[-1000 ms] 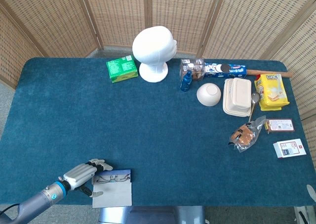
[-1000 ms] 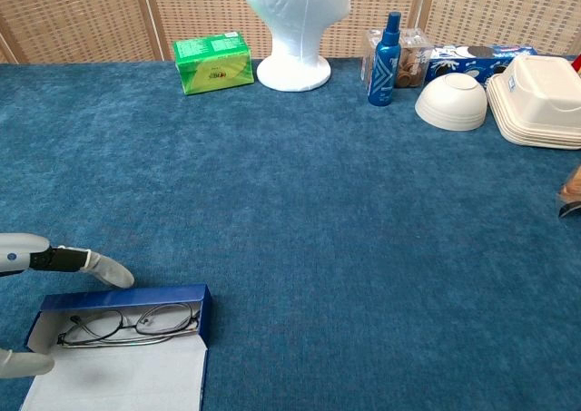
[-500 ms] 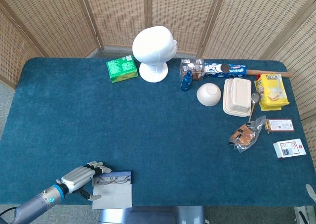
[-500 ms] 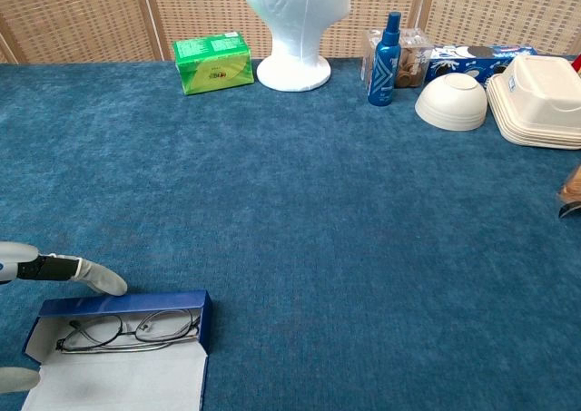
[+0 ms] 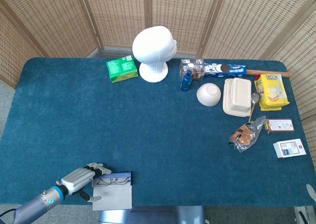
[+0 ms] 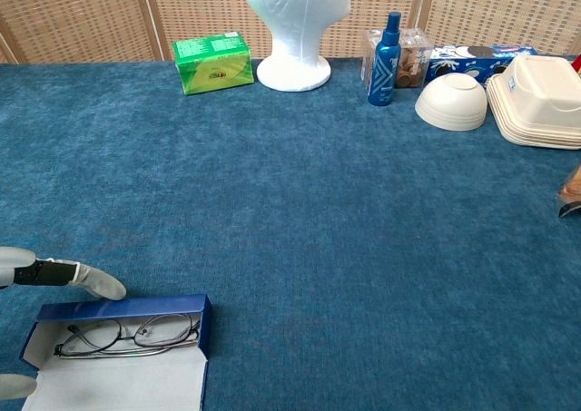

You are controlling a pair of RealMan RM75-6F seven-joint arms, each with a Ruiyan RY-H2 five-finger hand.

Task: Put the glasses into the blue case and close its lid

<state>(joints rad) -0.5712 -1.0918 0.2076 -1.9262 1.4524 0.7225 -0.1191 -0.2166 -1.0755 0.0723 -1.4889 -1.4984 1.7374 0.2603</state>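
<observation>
The wire glasses (image 6: 127,335) are lying inside the open blue case (image 6: 118,349). My left robot hand (image 5: 81,178), fingers spread, holding nothing, is flanking it. I'm judging the light, flimsy lid (image 6: 113,384) best lifted by its free edge.

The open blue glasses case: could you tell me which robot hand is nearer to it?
Left. The left robot hand sits at the open blue glasses case; the right is only partly in view, off at the lower right edge.

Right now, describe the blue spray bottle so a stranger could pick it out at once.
Start at the white mannequin head at the table's far edge. Just to its right stands the blue spray bottle, in front of a clear container. It is the only tall, slim, upright thing among boxes and bowls.
</observation>
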